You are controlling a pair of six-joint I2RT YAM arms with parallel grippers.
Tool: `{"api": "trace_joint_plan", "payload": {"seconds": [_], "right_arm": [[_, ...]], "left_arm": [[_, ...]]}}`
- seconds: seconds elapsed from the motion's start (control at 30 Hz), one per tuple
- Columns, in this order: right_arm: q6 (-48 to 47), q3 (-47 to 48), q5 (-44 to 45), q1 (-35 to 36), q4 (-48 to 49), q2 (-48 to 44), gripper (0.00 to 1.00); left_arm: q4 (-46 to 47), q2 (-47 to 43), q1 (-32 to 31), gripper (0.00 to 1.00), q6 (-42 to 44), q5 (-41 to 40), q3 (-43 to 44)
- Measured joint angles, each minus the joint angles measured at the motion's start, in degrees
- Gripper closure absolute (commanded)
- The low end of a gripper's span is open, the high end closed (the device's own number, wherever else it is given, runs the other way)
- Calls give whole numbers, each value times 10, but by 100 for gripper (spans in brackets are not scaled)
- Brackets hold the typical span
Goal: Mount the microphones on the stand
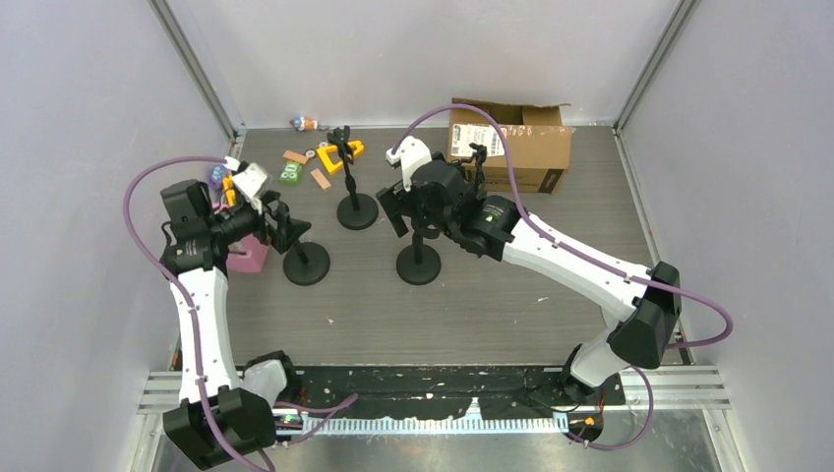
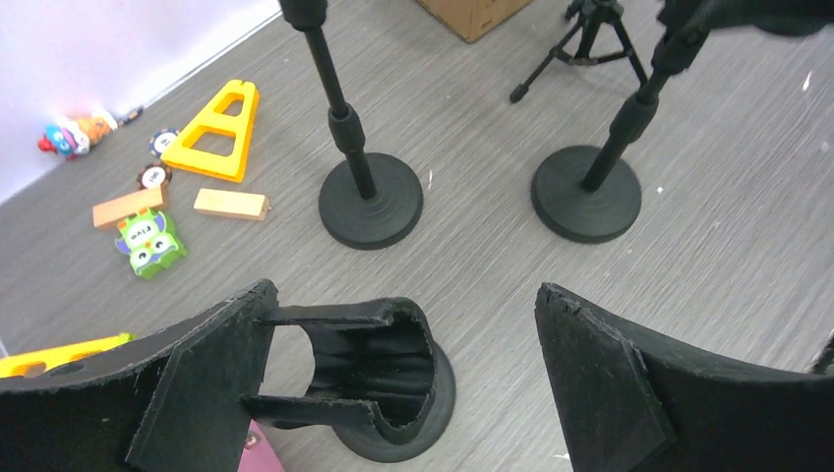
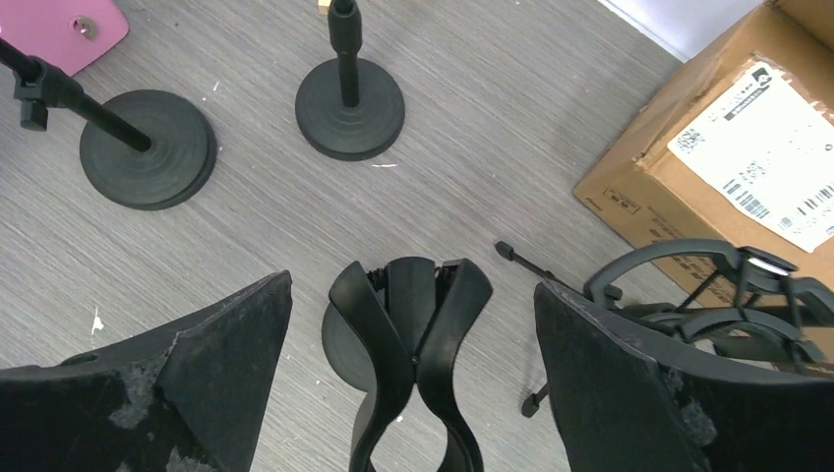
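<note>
Three black stands with round bases stand on the table: a left one (image 1: pixel 306 264), a middle one (image 1: pixel 357 210) and a right one (image 1: pixel 419 264). My left gripper (image 1: pixel 278 214) is open around the left stand's tube-shaped clip (image 2: pixel 379 359); the clip lies close to the left finger (image 2: pixel 197 393) and apart from the right one. My right gripper (image 1: pixel 408 202) is open, with the right stand's spring clamp (image 3: pixel 413 334) between its fingers, untouched. No microphone shows clearly in any view. A pink object (image 1: pixel 248 258) lies under my left arm.
A cardboard box (image 1: pixel 511 147) stands at the back right, with a small tripod mount (image 1: pixel 479 157) in front of it. Toys lie at the back left: a yellow triangle (image 2: pixel 211 133), wooden blocks (image 2: pixel 231 204), a green owl (image 2: pixel 149 243). Walls close in on three sides.
</note>
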Motion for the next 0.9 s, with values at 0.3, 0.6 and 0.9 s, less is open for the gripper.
{"api": "trace_joint_plan", "payload": {"seconds": [0.3,0.6,0.9], "right_arm": [[5,-10,-22,0,-8,6,13],[7,-12,-32,2,-9,20,71],[9,100,-43,3,-40,103,88]], "left_arm": [[-69,15,0,0,-146,-12,144],[-120,7,0,0,-224,-27,205],[-126,-1,0,0,-272,-48,228]]}}
